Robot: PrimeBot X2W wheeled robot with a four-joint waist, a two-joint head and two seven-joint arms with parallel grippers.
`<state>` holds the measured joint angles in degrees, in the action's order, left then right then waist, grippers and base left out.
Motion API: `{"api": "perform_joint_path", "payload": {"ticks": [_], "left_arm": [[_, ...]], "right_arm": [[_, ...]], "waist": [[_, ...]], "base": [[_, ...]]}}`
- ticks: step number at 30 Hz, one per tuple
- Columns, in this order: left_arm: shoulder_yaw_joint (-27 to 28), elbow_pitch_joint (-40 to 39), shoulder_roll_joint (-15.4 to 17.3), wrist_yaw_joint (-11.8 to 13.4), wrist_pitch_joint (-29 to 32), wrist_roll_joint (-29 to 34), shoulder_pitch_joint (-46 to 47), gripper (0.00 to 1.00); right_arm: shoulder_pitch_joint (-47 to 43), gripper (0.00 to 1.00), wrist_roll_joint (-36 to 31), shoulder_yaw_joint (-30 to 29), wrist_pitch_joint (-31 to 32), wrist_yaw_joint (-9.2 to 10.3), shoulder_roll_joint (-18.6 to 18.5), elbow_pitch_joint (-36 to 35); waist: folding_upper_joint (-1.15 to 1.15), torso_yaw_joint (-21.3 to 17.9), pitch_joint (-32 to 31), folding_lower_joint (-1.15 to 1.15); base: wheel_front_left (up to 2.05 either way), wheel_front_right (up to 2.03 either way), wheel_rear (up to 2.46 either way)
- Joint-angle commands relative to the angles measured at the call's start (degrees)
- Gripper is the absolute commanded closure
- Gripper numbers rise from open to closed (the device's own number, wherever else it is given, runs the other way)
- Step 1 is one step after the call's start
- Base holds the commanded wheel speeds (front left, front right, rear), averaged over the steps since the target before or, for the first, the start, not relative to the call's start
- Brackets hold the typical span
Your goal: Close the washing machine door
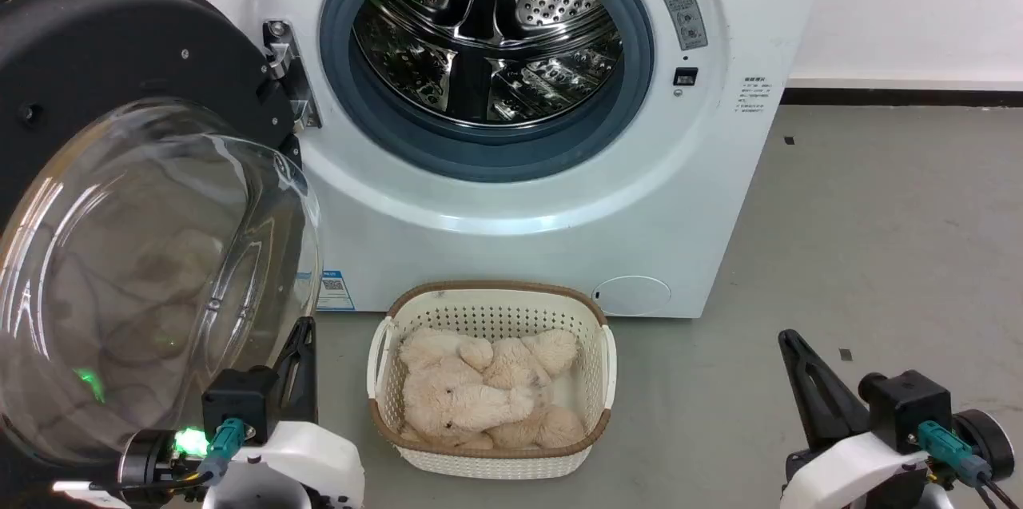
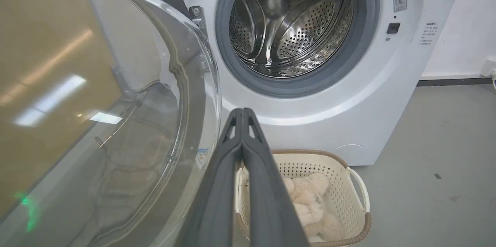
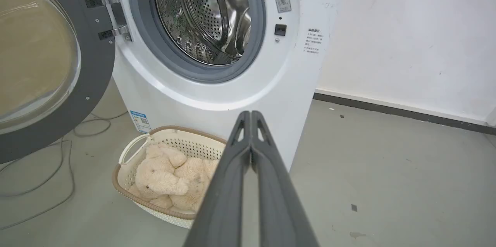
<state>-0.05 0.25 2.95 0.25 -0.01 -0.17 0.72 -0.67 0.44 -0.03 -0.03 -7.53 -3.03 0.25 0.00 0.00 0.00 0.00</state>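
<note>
While the door (image 1: 96, 53) stands wide open, left gripper (image 2: 242, 114) beside its glass, right gripper (image 3: 251, 117) well apart, both pressed together, I next push it toward the washer (image 1: 519, 253)

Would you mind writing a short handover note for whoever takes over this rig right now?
Left gripper: shut, holding nothing, low beside the door's glass bowl; I cannot tell whether they touch.
Right gripper: shut, holding nothing, out to the right, away from the machine.
Washing machine door: swung wide open on its hinge, at the left of the head view.
Washing machine: the drum is exposed and looks empty.
Basket of plush toys: on the floor in front of the machine.
Done: nothing yet.
Left: swing the door to the opening and press it shut.
</note>
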Motion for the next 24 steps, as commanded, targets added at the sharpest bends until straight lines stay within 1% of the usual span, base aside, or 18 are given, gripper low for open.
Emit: {"api": "perform_joint_path", "payload": {"ticks": [1,2,14,24], "left_arm": [[0.0,-0.2,-0.1,-0.2,0.0,0.2,-0.7,1.00],[0.0,0.0,0.0,0.0,0.0,0.0,0.0,0.00],[-0.3,0.1,0.0,0.2,-1.0,-0.6,-0.2,0.00],[-0.5,0.0,0.0,0.2,-2.4,-1.2,-0.6,0.00]], "right_arm": [[0.7,1.00,-0.4,0.0,0.0,0.04,0.1,-0.2],[0.0,0.00,0.0,0.0,0.0,0.00,0.0,0.0],[-0.2,0.00,1.1,-0.1,-1.0,0.00,0.0,0.0],[-0.4,0.00,2.3,0.3,-2.4,0.01,0.0,-0.1]], "waist": [[0.00,0.0,0.0,0.00],[0.00,0.0,0.0,0.00],[0.00,0.0,0.0,0.00],[0.00,0.8,0.0,0.00]], "base": [[0.00,0.00,0.00],[0.00,0.00,0.00],[0.00,0.00,0.00],[0.00,0.00,0.00]]}}
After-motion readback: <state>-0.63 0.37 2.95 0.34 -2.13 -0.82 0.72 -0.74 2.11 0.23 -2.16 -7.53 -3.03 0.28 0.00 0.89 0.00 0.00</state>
